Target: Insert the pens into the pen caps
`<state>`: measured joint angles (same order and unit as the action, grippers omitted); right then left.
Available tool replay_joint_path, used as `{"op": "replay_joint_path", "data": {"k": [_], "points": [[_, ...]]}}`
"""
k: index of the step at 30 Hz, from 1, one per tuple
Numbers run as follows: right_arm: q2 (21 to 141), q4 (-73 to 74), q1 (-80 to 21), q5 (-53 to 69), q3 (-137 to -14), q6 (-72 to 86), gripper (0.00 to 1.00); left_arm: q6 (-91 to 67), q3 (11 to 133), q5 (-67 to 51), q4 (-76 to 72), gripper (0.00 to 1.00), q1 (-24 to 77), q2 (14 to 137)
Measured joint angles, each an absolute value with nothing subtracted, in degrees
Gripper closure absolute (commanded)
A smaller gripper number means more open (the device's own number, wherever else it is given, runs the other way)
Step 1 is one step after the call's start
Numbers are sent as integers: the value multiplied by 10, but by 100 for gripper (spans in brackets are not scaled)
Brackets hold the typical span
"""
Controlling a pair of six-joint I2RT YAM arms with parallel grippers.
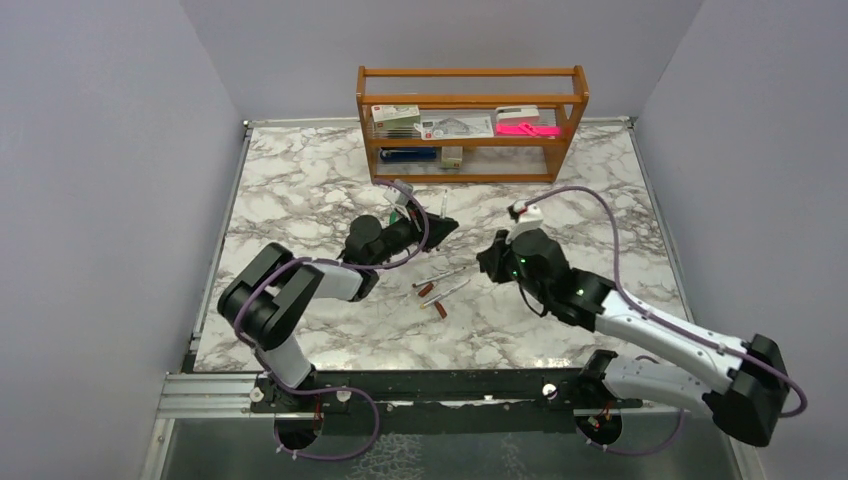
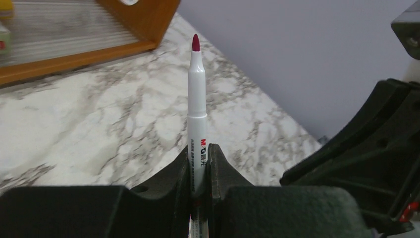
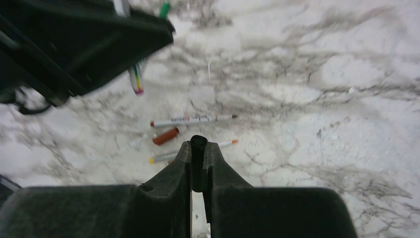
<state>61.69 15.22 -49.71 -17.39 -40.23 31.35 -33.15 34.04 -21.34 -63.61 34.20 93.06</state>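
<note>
My left gripper (image 1: 445,226) (image 2: 199,154) is shut on a white pen (image 2: 196,99) with a dark red tip, which points up and away from the jaws. My right gripper (image 1: 488,262) (image 3: 198,148) is shut on a black pen cap (image 3: 198,143) whose open end sticks out past the fingertips. The two grippers face each other above the table's middle, a short way apart. Two more pens (image 1: 441,274) (image 3: 193,119) lie on the marble below and between them. Two red-brown caps (image 1: 427,290) (image 3: 165,136) lie next to them. A small green piece (image 3: 164,9) shows beyond the left gripper.
A wooden shelf rack (image 1: 470,120) stands at the back of the table, holding boxes and a flat pink object (image 1: 527,128). Grey walls close in the left, right and back sides. The left gripper's body (image 3: 74,44) fills the upper left of the right wrist view.
</note>
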Motion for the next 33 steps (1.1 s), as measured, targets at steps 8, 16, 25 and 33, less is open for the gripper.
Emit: {"op": "replay_joint_path", "data": {"k": [8, 16, 25, 33], "points": [[476, 19, -454, -234, -364, 317, 99, -523, 341, -294, -849, 100, 355, 1070], [468, -75, -453, -235, -364, 281, 99, -540, 382, -347, -878, 100, 441, 1077], [462, -112, -453, -235, -364, 249, 99, -532, 389, -368, -879, 100, 451, 1076], [459, -116, -453, -235, -364, 245, 99, -532, 390, -371, -879, 100, 451, 1076]]}}
